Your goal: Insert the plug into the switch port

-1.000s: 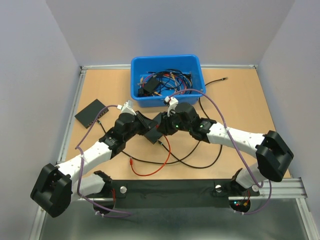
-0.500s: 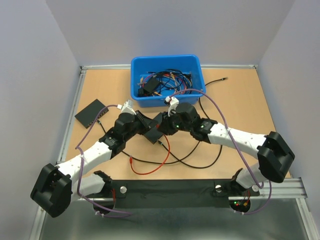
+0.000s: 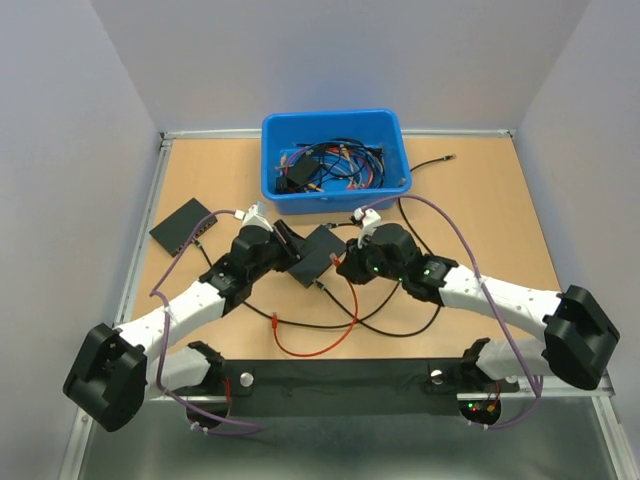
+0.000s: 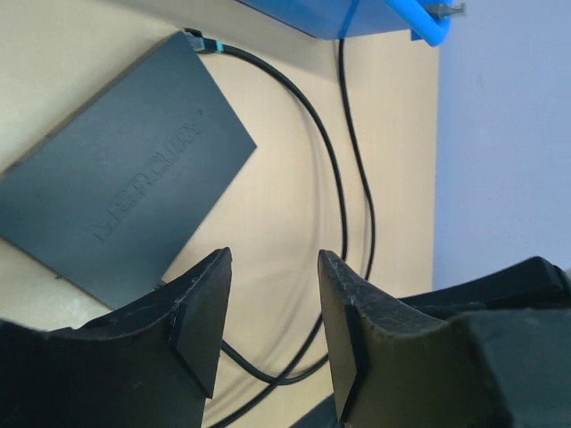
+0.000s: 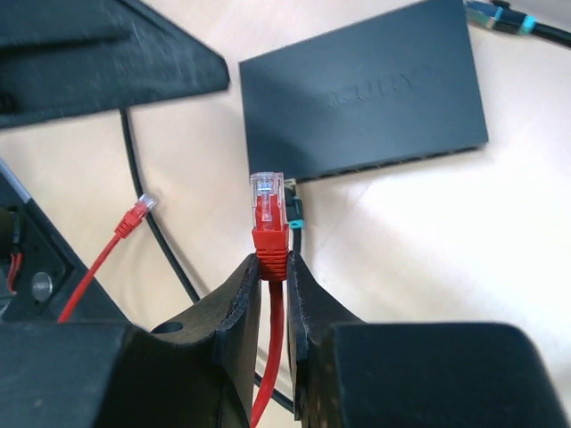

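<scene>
The flat dark-grey switch box (image 5: 366, 98) shows its ports only as a shadowed strip (no single port distinguishable). From above, the small red-booted plug (image 5: 268, 223) pokes out at the left edge of the right gripper's black fingers. Its thin red cable (image 5: 268, 374) runs off the wrist view's bottom edge.

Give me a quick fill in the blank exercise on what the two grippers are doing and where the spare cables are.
1. The right gripper is shut on the plug, whose boot is ____.
2. The left gripper stands ____, holding nothing.
3. A tangle of cables lies in the ____ bin.

Missing words: red; open; blue.
</scene>
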Robot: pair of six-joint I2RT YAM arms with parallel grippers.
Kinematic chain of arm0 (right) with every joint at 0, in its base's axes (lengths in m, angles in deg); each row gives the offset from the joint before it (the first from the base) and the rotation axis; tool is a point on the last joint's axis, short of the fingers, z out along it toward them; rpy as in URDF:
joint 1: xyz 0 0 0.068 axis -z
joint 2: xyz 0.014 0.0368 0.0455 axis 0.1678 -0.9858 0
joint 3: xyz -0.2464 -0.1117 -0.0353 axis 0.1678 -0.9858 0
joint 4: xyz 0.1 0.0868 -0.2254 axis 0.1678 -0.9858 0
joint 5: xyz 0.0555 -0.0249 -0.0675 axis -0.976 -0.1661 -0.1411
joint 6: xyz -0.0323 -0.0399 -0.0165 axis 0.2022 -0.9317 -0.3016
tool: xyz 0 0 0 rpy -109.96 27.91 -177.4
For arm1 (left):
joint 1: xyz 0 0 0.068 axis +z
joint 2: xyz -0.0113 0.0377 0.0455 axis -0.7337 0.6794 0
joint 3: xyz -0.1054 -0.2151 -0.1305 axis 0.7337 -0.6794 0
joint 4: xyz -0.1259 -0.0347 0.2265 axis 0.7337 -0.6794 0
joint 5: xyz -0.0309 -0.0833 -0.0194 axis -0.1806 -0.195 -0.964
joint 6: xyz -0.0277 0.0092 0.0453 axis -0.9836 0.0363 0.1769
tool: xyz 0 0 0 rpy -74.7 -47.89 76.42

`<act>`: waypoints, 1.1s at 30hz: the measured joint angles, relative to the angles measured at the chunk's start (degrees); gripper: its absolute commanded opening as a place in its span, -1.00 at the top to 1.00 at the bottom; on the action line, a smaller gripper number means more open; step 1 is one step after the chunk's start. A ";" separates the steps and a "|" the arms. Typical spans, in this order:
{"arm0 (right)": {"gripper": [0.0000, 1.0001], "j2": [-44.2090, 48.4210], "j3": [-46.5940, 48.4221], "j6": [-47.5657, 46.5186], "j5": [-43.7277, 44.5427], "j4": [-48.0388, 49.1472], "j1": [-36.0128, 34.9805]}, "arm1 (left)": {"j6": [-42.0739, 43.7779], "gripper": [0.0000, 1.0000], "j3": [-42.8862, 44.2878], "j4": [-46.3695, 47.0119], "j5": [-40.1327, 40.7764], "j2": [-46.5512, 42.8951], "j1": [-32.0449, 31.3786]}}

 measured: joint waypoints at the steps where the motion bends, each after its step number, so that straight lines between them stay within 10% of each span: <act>1: 0.96 0.55 -0.52 0.02 0.24 -0.28 0.00 | 0.63 -0.10 0.00 -0.20 0.09 0.09 0.28; 13: 0.99 -1.18 -5.49 0.02 1.51 -3.52 0.00 | 9.81 -0.04 0.31 2.97 -1.73 6.12 12.74; 33: 0.99 -15.17 0.09 -4.70 2.93 -4.44 0.00 | 17.73 0.07 0.31 24.06 -12.74 25.33 13.81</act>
